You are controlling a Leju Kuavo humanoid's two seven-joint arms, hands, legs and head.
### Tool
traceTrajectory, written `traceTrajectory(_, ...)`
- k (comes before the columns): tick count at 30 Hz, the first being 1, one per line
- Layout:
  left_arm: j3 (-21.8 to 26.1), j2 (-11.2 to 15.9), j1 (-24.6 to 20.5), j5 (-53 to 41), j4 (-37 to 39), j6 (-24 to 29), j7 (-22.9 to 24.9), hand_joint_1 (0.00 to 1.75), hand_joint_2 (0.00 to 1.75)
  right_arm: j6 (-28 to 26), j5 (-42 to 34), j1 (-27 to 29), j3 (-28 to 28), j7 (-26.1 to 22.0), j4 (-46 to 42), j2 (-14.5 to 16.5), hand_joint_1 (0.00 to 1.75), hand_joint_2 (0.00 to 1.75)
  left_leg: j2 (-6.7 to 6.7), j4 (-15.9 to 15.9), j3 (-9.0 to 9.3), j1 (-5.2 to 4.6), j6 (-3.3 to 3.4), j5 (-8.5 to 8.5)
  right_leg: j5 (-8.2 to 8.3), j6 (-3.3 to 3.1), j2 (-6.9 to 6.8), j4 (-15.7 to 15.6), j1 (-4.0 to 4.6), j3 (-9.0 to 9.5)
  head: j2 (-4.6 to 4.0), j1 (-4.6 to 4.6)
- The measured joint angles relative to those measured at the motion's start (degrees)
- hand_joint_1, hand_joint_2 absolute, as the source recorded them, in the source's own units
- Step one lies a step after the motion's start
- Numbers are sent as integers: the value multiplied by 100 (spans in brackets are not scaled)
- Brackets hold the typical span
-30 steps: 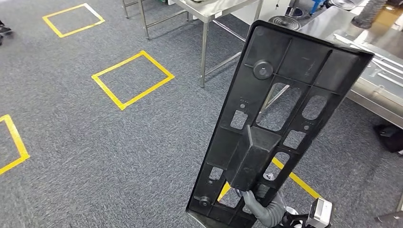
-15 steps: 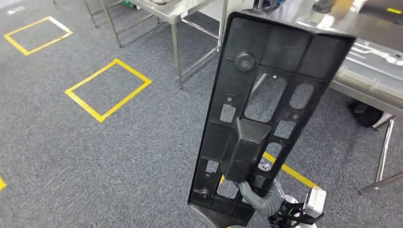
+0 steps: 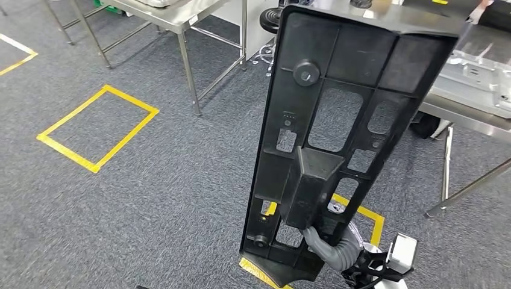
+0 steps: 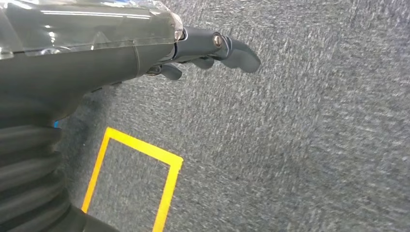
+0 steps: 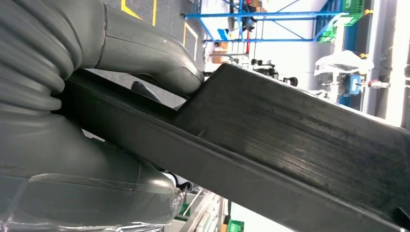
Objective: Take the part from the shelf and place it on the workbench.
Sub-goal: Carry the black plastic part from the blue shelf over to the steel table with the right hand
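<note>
**Part carried upright toward the bench**

The right hand point(image 3: 330, 245) grasps the part point(image 3: 337, 120), a long black ribbed panel with cut-outs, at its lower end. In the right wrist view the thumb point(image 5: 159, 53) presses on one face beside the raised block point(image 3: 313, 186) at the panel's middle, while the rest of the hand sits under the other face, so the panel is pinched between them. Held this way, the part rises steeply above the hand, tilted slightly, its far end up near the edge of the workbench point(image 3: 476, 102) beyond.

Gripping low and keeping the panel on end probably keeps it close to the body while the robot moves, though it puts most of the weight above the grasp, so the panel could swing or twist in the hand. The part is clear of the bench, not yet set down; it will need tipping flat before placing.

The left hand point(image 4: 212, 48) hangs over the carpet point(image 4: 300, 145), holding nothing, fingers loosely extended, near a yellow tape square point(image 4: 133, 186) on the floor.
</note>
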Motion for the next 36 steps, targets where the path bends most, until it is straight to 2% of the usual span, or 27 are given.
traceTrajectory(1, 12, 2, 16, 3, 0, 2, 8, 0, 175, 2, -3, -15, 2, -1, -3, -20, 175, 175, 64, -6, 9, -6, 22, -7, -167, 27, -149, 346, -5, -176, 0, 1)
traceTrajectory(2, 18, 2, 34, 2, 0, 1, 27, 0, 175, 1, -5, -26, 4, -2, -3, -36, 175, 175, 130, -5, 11, -13, 35, -16, -329, 50, -215, 739, -18, -386, 0, 0)
traceTrajectory(3, 20, 1, 47, -1, 0, -1, 56, 0, 175, -5, -5, -29, 7, -3, -2, -49, 175, 175, 195, -2, 13, -18, 40, -28, -425, 69, -240, 1058, -32, -562, 1, 0)
traceTrajectory(4, 21, 0, 54, -5, 0, -5, 97, 0, 175, -20, -7, -29, 9, -4, -2, -60, 175, 175, 258, 0, 20, -20, 40, -41, -421, 81, -252, 1207, -42, -655, 1, 0)
traceTrajectory(5, 22, -2, 56, -10, 0, -16, 142, 0, 175, -43, -8, -28, 10, -3, -2, -72, 175, 175, 316, 2, 34, -20, 34, -56, -309, 85, -268, 1125, -47, -630, 1, -1)
traceTrajectory(6, 22, -4, 56, -15, 0, -29, 182, 0, 175, -67, -9, -28, 11, 1, -4, -85, 175, 175, 370, 2, 58, -20, 26, -75, -115, 75, -308, 825, -47, -487, 1, -1)
traceTrajectory(8, 22, -21, 55, -22, 0, -53, 246, 0, 175, -101, -8, -28, 10, 17, -18, -122, 175, 175, 464, 5, 114, -36, -13, -119, 232, 16, -535, 19, -5, -83, 1, -1)
traceTrajectory(9, 22, -34, 55, -22, 0, -58, 264, 0, 175, -107, -8, -27, 9, 24, -31, -139, 175, 175, 508, 6, 134, -47, -39, -140, 313, -23, -625, -251, 26, 48, 1, -1)
traceTrajectory(10, 22, -54, 56, -22, 0, -59, 271, 0, 175, -111, -8, -25, 7, 27, -43, -157, 175, 175, 550, 5, 149, -57, -67, -158, 326, -59, -675, -379, 55, 103, 0, -1)
traceTrajectory(12, 22, -102, 48, -39, 0, -54, 236, 0, 175, -130, -7, -13, -6, 17, -60, -193, 175, 175, 654, -20, 193, -68, -126, -182, 317, -119, -572, -412, 70, 102, 0, -1)
traceTrajectory(13, 22, -123, 40, -56, 0, -51, 202, 0, 175, -143, -3, 2, -17, 9, -70, -212, 175, 175, 650, -11, 217, -64, -157, -208, 328, -147, -514, -446, 55, 128, 0, -1)
traceTrajectory(15, 17, -151, 22, -98, 0, -45, 131, 0, 175, -172, 4, 26, -40, -8, -109, -243, 175, 175, 465, 269, 134, -58, -203, -396, 354, -211, -401, -521, 12, 194, 0, -1)
traceTrajectory(17, 11, -165, 22, -125, 0, -46, 94, 0, 175, -186, 7, 60, -48, -17, -157, -250, 175, 175, 227, 978, -204, -46, -220, -742, 353, -255, -288, -540, -2, 218, -1, -1)
traceTrajectory(18, 10, -170, 25, -132, 0, -48, 86, 0, 175, -189, 8, 89, -48, -18, -177, -250, 175, 175, 183, 1334, -394, -45, -228, -872, 348, -264, -219, -535, 2, 218, 0, -1)
traceTrajectory(19, 9, -171, 27, -134, 0, -49, 81, 0, 175, -195, 11, 124, -48, -17, -194, -251, 175, 175, 163, 1546, -522, -46, -234, -904, 341, -267, -146, -526, 7, 220, -1, -1)
traceTrajectory(20, 9, -171, 26, -133, 0, -48, 75, 0, 175, -200, 16, 157, -48, -15, -211, -251, 175, 175, 153, 1548, -556, -46, -234, -815, 334, -263, -69, -513, 9, 222, -1, -1)
traceTrajectory(21, 9, -171, 22, -132, 0, -46, 67, 0, 175, -205, 22, 180, -48, -13, -227, -251, 175, 175, 136, 1329, -485, -45, -226, -625, 324, -253, 9, -496, 8, 228, -1, -1)
traceTrajectory(23, 9, -169, 12, -127, 0, -38, 55, 0, 175, -216, 31, 199, -48, -7, -259, -251, 175, 175, -31, 579, -183, -38, -194, -208, 291, -217, 148, -452, 10, 234, 0, -1)
traceTrajectory(24, 9, -167, 10, -125, 0, -33, 52, 0, 175, -224, 32, 202, -48, -2, -272, -250, 175, 175, -135, 290, -64, -30, -174, -100, 279, -192, 209, -430, 10, 223, -1, -1)
traceTrajectory(26, 9, -164, 9, -122, 0, -27, 51, 0, 175, -249, 33, 213, -44, 9, -292, -248, 175, 175, -247, 69, 27, -35, -127, -85, 276, -124, 314, -410, 1, 187, -1, -1)
traceTrajectory(28, 10, -163, 3, -119, 0, -26, 51, 0, 175, -278, 34, 239, -40, 24, -310, -247, 175, 175, -154, 20, 53, -38, -57, -64, 283, -51, 374, -416, -20, 167, 0, -1)
traceTrajectory(30, 11, -155, 3, -114, 0, -36, 66, 0, 175, -305, 36, 264, -39, 33, -342, -248, 175, 175, -42, -39, 86, -21, 18, -35, 150, 6, 177, -208, -12, 66, -1, -1)
traceTrajectory(32, 12, -143, 32, -96, 0, -55, 104, 0, 175, -331, 40, 307, -35, 34, -374, -243, 175, 175, 78, -61, 101, -23, 58, -39, -181, 51, -125, 451, -14, -266, -1, -1)
traceTrajectory(33, 14, -135, 52, -83, 0, -63, 125, 0, 175, -344, 42, 337, -32, 33, -382, -238, 175, 175, 133, -60, 101, -29, 65, -49, -336, 72, -201, 840, -30, -470, -1, -1)
traceTrajectory(34, 16, -128, 68, -63, 0, -71, 141, 0, 175, -362, 43, 371, -29, 32, -385, -233, 175, 175, 179, -58, 104, -33, 64, -59, -406, 87, -239, 1109, -45, -616, -1, -1)
traceTrajectory(35, 20, -121, 74, -42, 0, -83, 155, 0, 175, -380, 42, 396, -30, 29, -385, -229, 175, 175, 215, -56, 109, -35, 58, -69, -364, 96, -261, 1173, -58, -659, 0, -1)
traceTrajectory(36, 26, -117, 71, -18, 0, -103, 165, 0, 175, -397, 44, 407, -33, 26, -384, -229, 175, 175, 243, -55, 120, -35, 49, -79, -213, 96, -278, 994, -67, -574, 0, -1)
